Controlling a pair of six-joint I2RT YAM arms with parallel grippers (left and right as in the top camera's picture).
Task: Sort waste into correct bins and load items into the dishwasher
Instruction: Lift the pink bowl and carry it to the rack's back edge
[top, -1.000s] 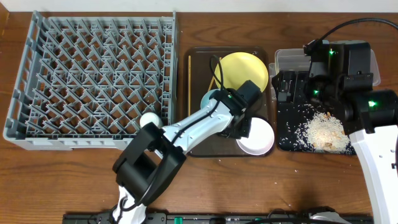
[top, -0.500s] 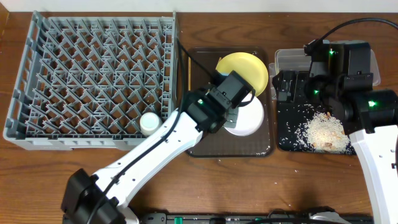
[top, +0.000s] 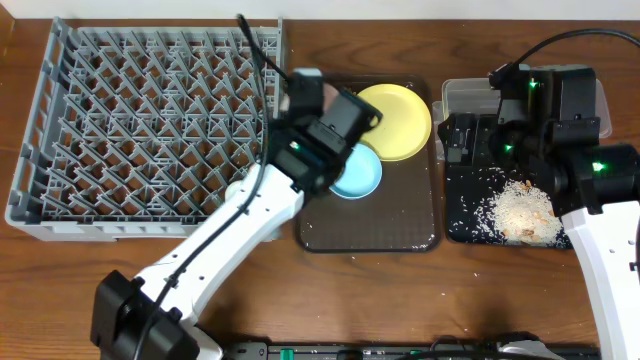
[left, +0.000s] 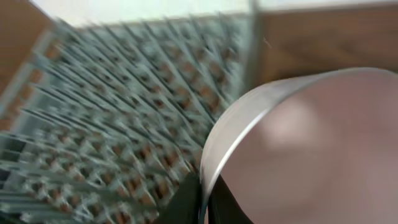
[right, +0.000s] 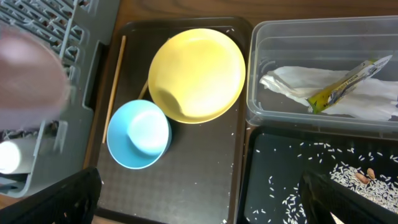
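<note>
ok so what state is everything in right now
white bowl: rim clamped in left gripper
right gripper: open, empty
light blue bowl: upright, empty, on brown tray
yellow plate: face up, empty
chopstick: lying on brown tray
clear tub: holds napkin and sachet
black tray: strewn with rice
dish rack: holds a white cup

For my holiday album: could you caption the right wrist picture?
Yellow plate and blue bowl sit on a brown tray, beside a clear tub holding a napkin and sachet.

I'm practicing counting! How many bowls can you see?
2. The light blue bowl sits on the brown tray; the white bowl is in the left gripper by the dish rack.
</note>
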